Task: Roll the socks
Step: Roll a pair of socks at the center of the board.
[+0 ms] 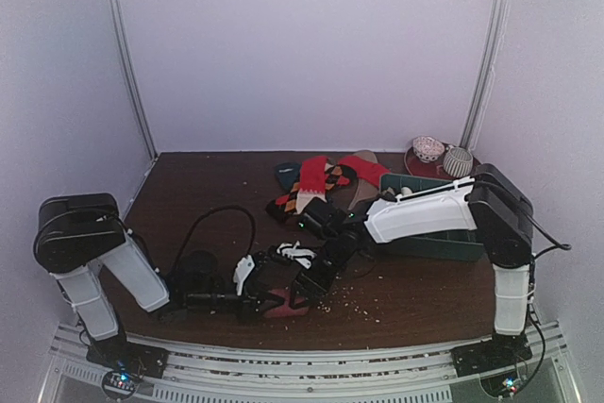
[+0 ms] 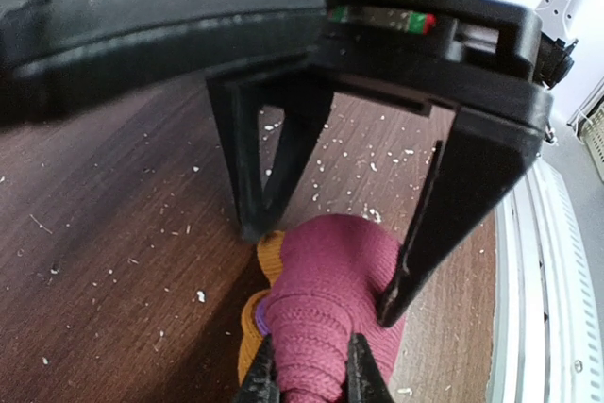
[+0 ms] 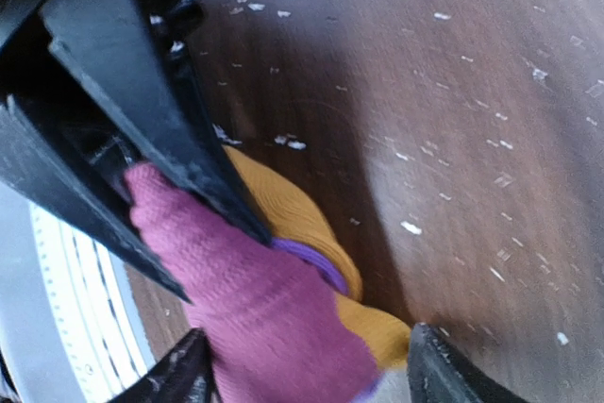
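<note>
A rolled purple-magenta sock (image 2: 326,299) with an orange toe lies on the brown table near the front edge, and it also shows in the top view (image 1: 285,302) and the right wrist view (image 3: 274,299). My left gripper (image 2: 311,377) is shut on one end of the roll, coming in low from the left (image 1: 262,305). My right gripper (image 3: 302,379) stands open astride the same roll from the right (image 1: 307,286), its fingers (image 2: 444,224) on either side. More loose socks (image 1: 321,184), red and argyle among them, lie in a pile at the back.
A green tray (image 1: 444,244) sits under the right forearm at the right. Two rolled balls (image 1: 444,156) rest at the back right corner. White crumbs (image 1: 354,304) speckle the table. The metal rail (image 1: 311,365) runs along the near edge.
</note>
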Action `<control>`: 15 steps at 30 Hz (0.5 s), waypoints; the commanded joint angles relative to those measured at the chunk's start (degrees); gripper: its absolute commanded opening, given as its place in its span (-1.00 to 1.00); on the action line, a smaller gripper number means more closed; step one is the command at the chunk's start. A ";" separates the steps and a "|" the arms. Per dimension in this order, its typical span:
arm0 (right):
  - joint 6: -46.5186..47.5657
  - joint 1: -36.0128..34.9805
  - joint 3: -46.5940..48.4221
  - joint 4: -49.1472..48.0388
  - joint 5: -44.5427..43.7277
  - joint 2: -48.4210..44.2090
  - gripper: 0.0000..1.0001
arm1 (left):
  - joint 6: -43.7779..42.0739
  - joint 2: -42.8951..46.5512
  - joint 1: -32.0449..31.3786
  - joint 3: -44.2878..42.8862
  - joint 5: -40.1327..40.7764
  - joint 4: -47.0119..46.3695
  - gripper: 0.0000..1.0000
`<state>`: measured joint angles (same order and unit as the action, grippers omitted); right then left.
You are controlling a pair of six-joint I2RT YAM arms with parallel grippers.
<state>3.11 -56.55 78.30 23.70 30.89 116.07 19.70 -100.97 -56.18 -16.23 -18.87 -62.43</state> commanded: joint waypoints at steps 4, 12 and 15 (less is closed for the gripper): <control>6.45 0.45 1.40 5.33 -5.21 -1.34 0.56 | 1.07 -2.66 0.20 2.25 0.16 1.41 -1.00; 2.77 1.49 -6.25 -9.37 6.97 -6.71 0.64 | 1.54 -4.53 0.19 1.91 -0.52 0.19 -1.00; -3.31 3.34 -10.26 -19.38 11.29 -8.97 0.66 | 1.72 -4.76 0.20 1.77 -0.72 0.11 -1.00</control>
<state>6.39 -55.51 71.94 17.98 35.09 111.46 20.78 -103.42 -56.18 -15.62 -18.94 -66.96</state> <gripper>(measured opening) 0.822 0.129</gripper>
